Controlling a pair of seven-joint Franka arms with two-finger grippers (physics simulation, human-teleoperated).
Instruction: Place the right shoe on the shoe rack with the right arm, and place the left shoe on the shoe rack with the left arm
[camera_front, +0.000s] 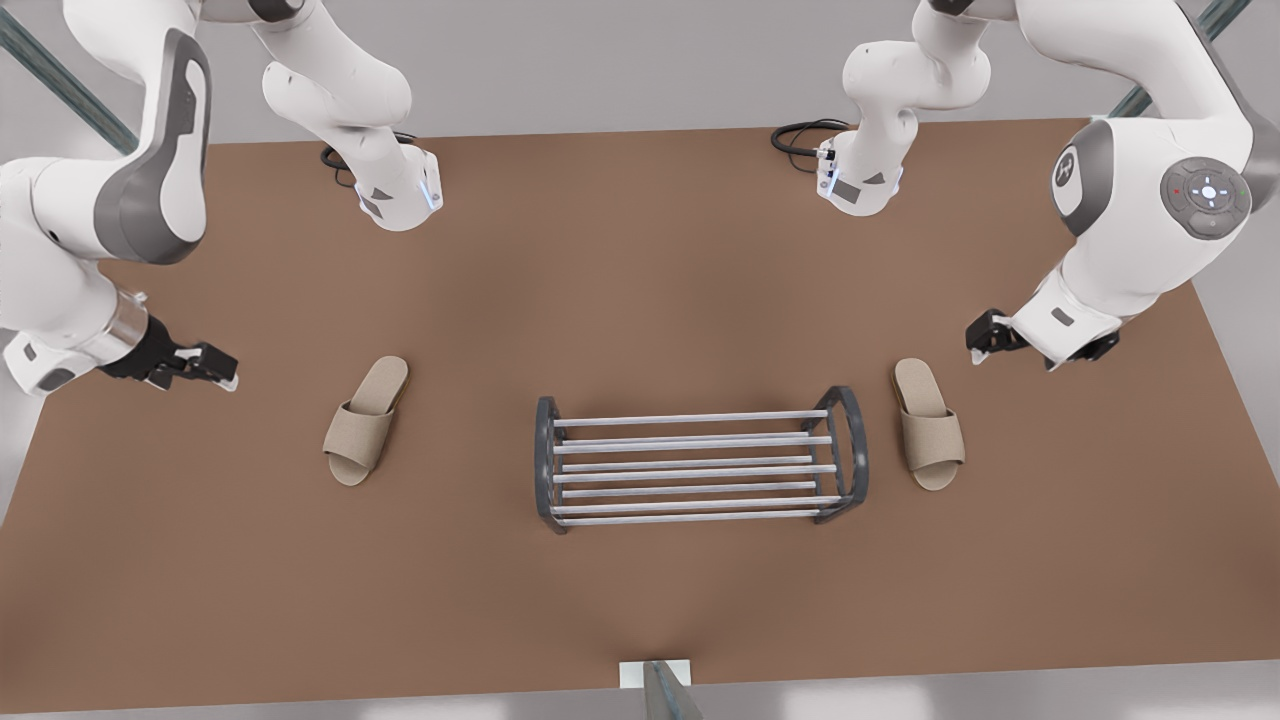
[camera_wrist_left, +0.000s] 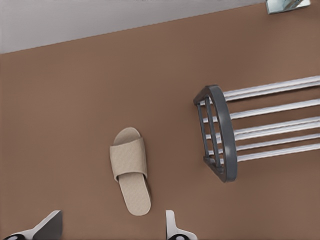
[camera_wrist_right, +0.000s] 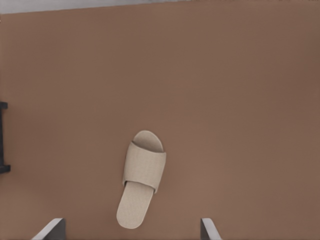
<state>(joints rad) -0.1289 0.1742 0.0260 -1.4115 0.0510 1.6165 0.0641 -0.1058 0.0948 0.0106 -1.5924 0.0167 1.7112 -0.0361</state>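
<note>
The shoe rack (camera_front: 700, 465) stands mid-table, its silver bars bare. The right shoe (camera_front: 365, 420), a beige slipper, lies flat on the table at the front view's left of the rack. My right gripper (camera_front: 205, 368) hovers open farther to that side; in its wrist view (camera_wrist_right: 130, 231) the slipper (camera_wrist_right: 142, 175) lies just beyond the spread fingertips (camera_wrist_right: 207, 227). The left shoe (camera_front: 928, 425) lies close to the rack's end at the front view's right. My left gripper (camera_front: 982, 340) hangs open above and behind it, with the slipper (camera_wrist_left: 130, 167) and rack end (camera_wrist_left: 220, 135) ahead.
The brown table (camera_front: 640, 250) carries both arm bases (camera_front: 400, 195) (camera_front: 860, 180) and black cables (camera_front: 800, 135) at its far edge. A small grey post (camera_front: 655, 685) sits at the near edge. Open tabletop surrounds the rack and both slippers.
</note>
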